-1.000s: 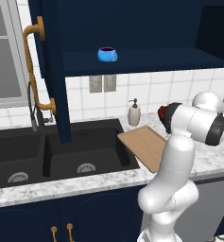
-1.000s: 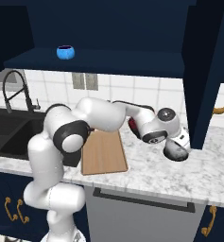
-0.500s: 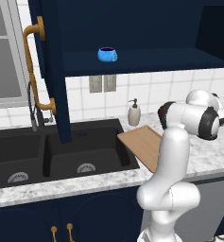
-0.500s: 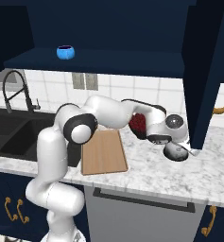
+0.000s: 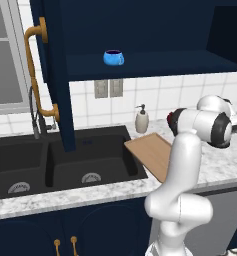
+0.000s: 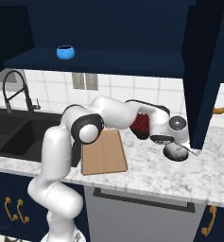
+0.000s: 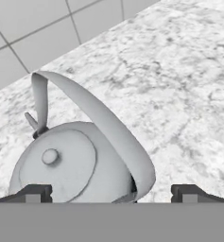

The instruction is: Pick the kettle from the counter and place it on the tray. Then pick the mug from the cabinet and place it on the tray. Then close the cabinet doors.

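Open fingers point(image 7: 111, 191) poised over the kettle point(image 7: 80, 163) on the desk point(image 7: 179, 94)

The fingers stand spread wide, one tip over the kettle's lid, the other out past its handle, holding nothing. The kettle is a squat, rounded, silvery-grey pot with a small knob on its flat lid, a short spout and a thin arched band handle; it sits on the speckled marble desk near the white tiled wall. The wooden tray point(image 6: 103, 152) lies apart to its left beside the sink point(image 5: 65, 167). The blue mug point(image 6: 65, 52) stands on the shelf point(image 6: 113, 61) of the open cabinet.
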Available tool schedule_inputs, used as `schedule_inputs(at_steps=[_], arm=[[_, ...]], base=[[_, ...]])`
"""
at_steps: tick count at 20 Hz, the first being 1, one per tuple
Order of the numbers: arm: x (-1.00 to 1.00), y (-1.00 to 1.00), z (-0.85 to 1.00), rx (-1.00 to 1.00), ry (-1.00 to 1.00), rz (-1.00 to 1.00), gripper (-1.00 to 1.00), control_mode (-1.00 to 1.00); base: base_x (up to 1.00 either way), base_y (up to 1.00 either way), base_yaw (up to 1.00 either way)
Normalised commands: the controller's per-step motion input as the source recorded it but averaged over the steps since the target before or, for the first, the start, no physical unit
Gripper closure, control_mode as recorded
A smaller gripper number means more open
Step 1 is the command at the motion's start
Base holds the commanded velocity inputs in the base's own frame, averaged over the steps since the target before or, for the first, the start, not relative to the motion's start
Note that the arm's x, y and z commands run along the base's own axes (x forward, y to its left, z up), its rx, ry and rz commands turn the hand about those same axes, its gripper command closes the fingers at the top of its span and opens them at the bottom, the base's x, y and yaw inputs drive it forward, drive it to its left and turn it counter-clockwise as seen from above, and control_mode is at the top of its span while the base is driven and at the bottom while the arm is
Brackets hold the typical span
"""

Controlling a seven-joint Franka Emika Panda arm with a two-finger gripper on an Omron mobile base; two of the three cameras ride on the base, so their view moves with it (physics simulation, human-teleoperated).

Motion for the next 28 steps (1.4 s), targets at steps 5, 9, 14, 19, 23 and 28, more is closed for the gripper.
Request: schedule_inputs(at_steps=[5,9,14,19,23,28], arm=[[0.42,0.00,-0.02,0.01,0.00,0.00,-1.00,-1.00],[0.38,-0.02,-0.15,0.03,0.00,0.00,-1.00,-1.00],[0.15,-0.01,-0.24,0.08,0.00,0.00,-1.00,-1.00],[0.01,0.05,-0.29,0.14,0.00,0.00,1.00,-1.00],[0.00,0.11,-0.24,0.03,-0.03,0.00,1.00,-1.00],[0.00,0.22,-0.29,0.00,-0.08,0.00,1.00,-1.00]], base=[[0.00,0.00,0.00],[0.00,0.00,0.00],[0.00,0.00,0.00],[0.00,0.00,0.00],[0.00,0.00,0.00],[0.00,0.00,0.00]])
